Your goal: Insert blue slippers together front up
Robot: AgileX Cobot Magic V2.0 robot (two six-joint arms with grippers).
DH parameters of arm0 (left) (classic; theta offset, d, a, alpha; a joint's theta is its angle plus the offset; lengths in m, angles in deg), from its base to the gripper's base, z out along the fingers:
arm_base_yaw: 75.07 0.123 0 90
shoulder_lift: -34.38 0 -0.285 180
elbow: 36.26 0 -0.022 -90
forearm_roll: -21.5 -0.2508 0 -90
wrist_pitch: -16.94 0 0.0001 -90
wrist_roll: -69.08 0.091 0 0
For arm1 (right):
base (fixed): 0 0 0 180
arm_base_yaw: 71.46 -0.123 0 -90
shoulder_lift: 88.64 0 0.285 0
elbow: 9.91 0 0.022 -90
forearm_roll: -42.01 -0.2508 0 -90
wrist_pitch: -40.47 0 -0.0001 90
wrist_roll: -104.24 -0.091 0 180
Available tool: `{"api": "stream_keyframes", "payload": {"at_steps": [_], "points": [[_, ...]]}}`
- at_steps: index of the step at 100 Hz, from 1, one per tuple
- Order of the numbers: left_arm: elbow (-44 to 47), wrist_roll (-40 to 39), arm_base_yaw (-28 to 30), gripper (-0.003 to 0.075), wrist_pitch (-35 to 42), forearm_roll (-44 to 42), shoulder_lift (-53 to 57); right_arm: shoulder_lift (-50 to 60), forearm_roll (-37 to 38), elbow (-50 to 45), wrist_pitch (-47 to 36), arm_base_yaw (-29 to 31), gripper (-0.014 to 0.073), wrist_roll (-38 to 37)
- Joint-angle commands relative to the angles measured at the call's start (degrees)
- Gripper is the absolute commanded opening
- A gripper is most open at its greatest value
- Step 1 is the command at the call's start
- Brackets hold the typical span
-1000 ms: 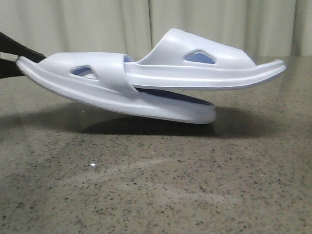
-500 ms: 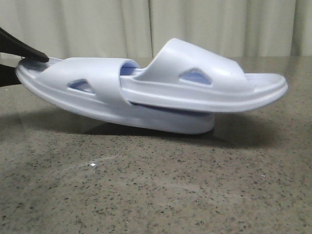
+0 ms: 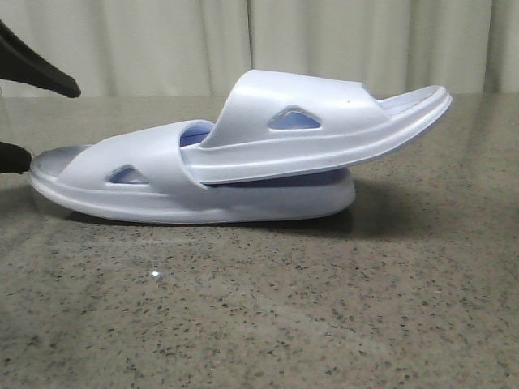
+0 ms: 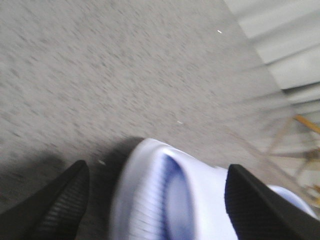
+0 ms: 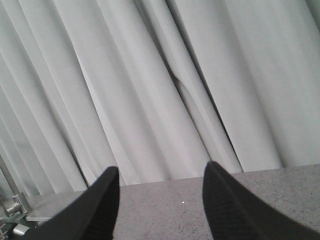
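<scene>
Two pale blue slippers are nested on the speckled table. The lower slipper (image 3: 203, 203) lies flat on its sole. The upper slipper (image 3: 324, 134) is pushed under the lower one's strap, its free end tilted up to the right. My left gripper (image 3: 53, 124) is open at the lower slipper's left end, one black finger above it and one beside it. In the blurred left wrist view the slipper's end (image 4: 165, 200) lies between the spread fingers (image 4: 65, 205) of my left gripper (image 4: 158, 167), apart from both. My right gripper (image 5: 160, 175) is open and empty, out of the front view.
The grey speckled table (image 3: 259, 308) stretches in front of the slippers. A pale pleated curtain (image 3: 162, 40) hangs behind the table's far edge; the right wrist view faces it (image 5: 150, 75). A metal frame (image 4: 300, 145) shows beside the curtain in the right wrist view.
The lower slipper came down from the air onto the table. My left gripper opened and let go of its end. The upper slipper's free end tipped up.
</scene>
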Motion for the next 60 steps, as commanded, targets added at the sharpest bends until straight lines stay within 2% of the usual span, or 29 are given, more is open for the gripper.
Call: {"api": "stream_keyframes", "payload": {"at_steps": [1, 12, 19, 39, 60], "points": [[-1.8, 5.2, -0.4, 0.0501, 3.0, 4.2, 1.4, 0.1, 0.8, 2.0, -3.8, 0.5, 0.0320, 1.0], [-1.8, 12.0, -0.4, 0.0501, 9.0, 4.2, 3.3, 0.1, 0.8, 2.0, -3.3, 0.5, 0.0320, 1.2], [-1.8, 15.4, -0.4, 0.0501, 10.8, 4.2, 5.5, 0.1, 0.8, 2.0, -2.9, 0.5, 0.0320, 3.7], [-1.8, 21.0, -0.4, 0.0499, 10.9, 3.8, 15.3, 0.1, -0.9, 2.0, -2.3, 0.5, 0.0320, 15.4], [-1.0, 22.4, -0.4, 0.0499, 13.2, -0.8, 27.7, 0.1, -9.6, 2.0, 0.4, 0.5, 0.0320, 30.4]]}}
